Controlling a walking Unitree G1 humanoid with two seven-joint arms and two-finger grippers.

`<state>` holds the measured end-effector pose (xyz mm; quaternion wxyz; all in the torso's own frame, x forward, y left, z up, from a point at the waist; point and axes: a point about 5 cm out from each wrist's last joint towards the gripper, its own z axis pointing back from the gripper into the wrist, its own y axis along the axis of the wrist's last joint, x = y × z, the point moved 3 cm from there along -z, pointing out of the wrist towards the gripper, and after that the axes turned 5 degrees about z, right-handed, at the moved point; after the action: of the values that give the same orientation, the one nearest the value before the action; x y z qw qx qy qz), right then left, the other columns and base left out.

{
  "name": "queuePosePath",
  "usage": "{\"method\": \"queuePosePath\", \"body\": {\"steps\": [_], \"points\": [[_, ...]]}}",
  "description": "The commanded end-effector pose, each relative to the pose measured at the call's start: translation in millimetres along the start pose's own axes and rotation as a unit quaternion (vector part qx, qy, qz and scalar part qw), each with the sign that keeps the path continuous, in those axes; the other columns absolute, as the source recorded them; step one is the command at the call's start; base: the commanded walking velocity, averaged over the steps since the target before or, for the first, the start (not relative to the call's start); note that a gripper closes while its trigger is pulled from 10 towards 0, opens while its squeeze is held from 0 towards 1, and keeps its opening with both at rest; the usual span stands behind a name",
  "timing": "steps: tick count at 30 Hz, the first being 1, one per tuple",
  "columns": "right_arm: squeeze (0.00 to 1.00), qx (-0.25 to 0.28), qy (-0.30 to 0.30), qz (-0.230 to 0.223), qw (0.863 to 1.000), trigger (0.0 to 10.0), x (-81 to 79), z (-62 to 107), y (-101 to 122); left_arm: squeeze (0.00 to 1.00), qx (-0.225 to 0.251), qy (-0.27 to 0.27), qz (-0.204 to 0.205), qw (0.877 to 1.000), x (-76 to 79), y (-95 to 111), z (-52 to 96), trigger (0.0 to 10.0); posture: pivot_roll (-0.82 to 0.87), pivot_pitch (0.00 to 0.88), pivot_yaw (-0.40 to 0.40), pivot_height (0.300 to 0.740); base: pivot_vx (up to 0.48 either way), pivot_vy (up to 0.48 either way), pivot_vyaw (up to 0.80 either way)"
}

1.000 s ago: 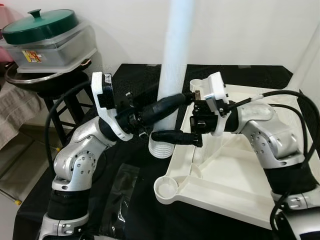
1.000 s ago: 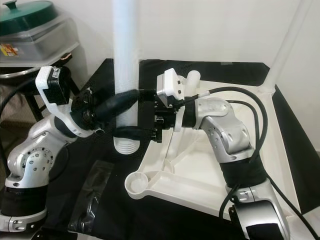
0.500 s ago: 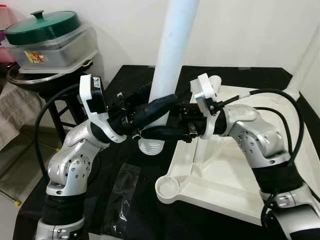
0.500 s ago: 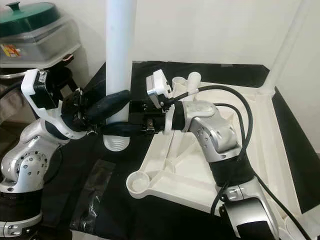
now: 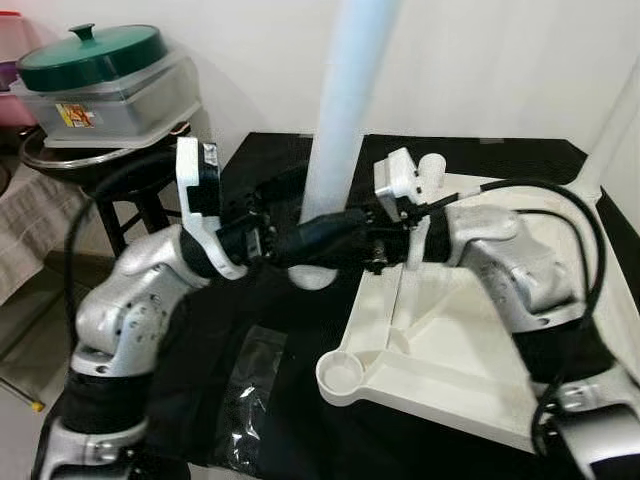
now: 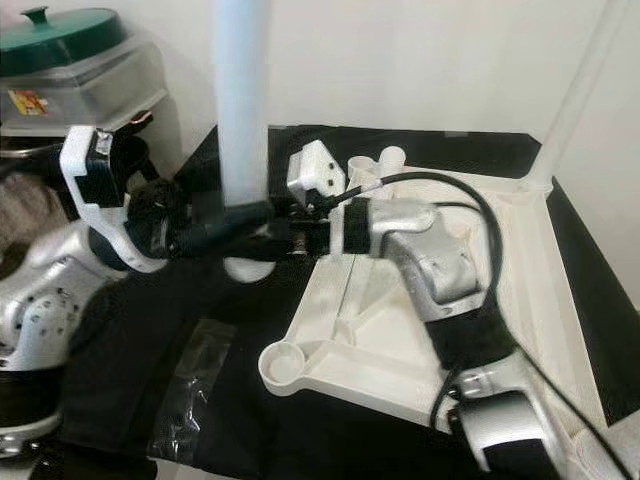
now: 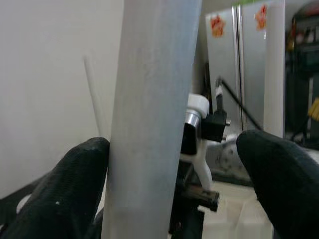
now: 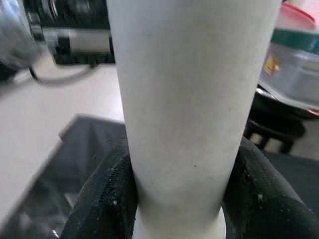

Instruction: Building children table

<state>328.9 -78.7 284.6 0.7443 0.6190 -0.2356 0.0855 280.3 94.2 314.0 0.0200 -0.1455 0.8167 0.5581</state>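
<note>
1. Held upright near the middle of the scene, a tall white plastic tube table leg (image 5: 345,120); lower end ribbed, in the air above the black cloth-covered surface (image 5: 300,400) just beside the upturned white plastic table top (image 5: 470,340).
2. Reaching in from the left, the left gripper (image 5: 320,235); one black finger (image 7: 65,194) pressed against the leg's side, the other black finger (image 7: 284,169) standing well off the tube, so spread apart around the leg, not clenched.
3. Coming from the right, the right gripper (image 8: 174,199); black fingers (image 8: 107,194) wrapped close on both sides of the leg, clamped on it low down near the ribbed end.
4. Both silver arms meeting at the leg, just above the near left edge of the table top; round corner socket (image 5: 340,372) of the table top open and facing up, near the front.
5. Lying on the black cloth in front of the left arm, a clear crumpled plastic bag (image 5: 245,400).
6. Off to the far left, a green-lidded grey container (image 5: 95,85) sitting on a dark stool (image 5: 130,195).
</note>
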Motion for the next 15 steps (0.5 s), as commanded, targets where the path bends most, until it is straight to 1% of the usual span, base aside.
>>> {"method": "queuePosePath", "body": {"steps": [1, 2, 3, 4, 9, 10, 13, 14, 15], "points": [[0.0, -0.02, -0.004, 0.013, 1.0, 0.0, 0.5, -1.8, -5, 0.78, -0.013, -0.032, -0.012, 0.999, 5.7, 5, -4.2, 10.0, -0.03, 0.081, 0.045, 0.74, 0.0, 0.0, 0.0], [0.0, -0.03, 0.001, 0.02, 0.999, 0.0, -1.1, -2.0, -7, 0.21, -0.02, -0.039, -0.015, 0.999, 5.8, 8, -4.4, 10.0, -0.03, 0.08, 0.045, 0.74, 0.0, 0.0, 0.0], [0.0, -0.03, 0.001, 0.02, 0.999, 0.0, -1.1, -2.0, -7, 0.21, -0.02, -0.039, -0.015, 0.999, 5.8, 8, -4.4, 10.0, -0.03, 0.08, 0.045, 0.74, 0.0, 0.0, 0.0], [0.0, -0.038, 0.008, 0.025, 0.999, 0.0, -3.9, -3.3, -9, 0.0, -0.025, -0.044, -0.027, 0.998, 4.8, 11, -6.3, 10.0, -0.03, 0.08, 0.046, 0.74, 0.0, 0.0, 0.0], [0.0, -0.04, 0.016, 0.025, 0.999, 0.0, -8.1, -6.4, -11, 0.0, -0.013, -0.043, -0.033, 0.998, 4.3, 16, -10.4, 10.0, -0.02, 0.079, 0.046, 0.74, 0.0, 0.0, 0.0], [0.0, -0.046, 0.025, 0.027, 0.998, 0.0, -12.6, -8.3, -14, 0.0, -0.007, -0.043, -0.03, 0.999, 5.2, 18, -12.2, 10.0, -0.02, 0.079, 0.045, 0.74, 0.0, 0.0, 0.0], [0.0, -0.052, 0.032, 0.03, 0.998, 0.0, -16.2, -9.6, -17, 0.0, -0.003, -0.042, -0.029, 0.999, 5.5, 19, -12.9, 10.0, -0.02, 0.078, 0.045, 0.74, 0.0, 0.0, 0.0], [0.0, -0.053, 0.03, 0.031, 0.998, 0.0, -15.6, -9.8, -18, 0.0, -0.001, -0.044, -0.024, 0.999, 6.1, 19, -12.6, 0.3, -0.02, 0.079, 0.044, 0.74, 0.0, 0.0, 0.0], [0.0, -0.054, 0.029, 0.033, 0.998, 0.0, -15.0, -9.7, -18, 0.0, -0.003, -0.043, -0.023, 0.999, 5.8, 19, -11.9, 0.0, -0.02, 0.079, 0.044, 0.74, 0.0, 0.0, 0.0]]}}
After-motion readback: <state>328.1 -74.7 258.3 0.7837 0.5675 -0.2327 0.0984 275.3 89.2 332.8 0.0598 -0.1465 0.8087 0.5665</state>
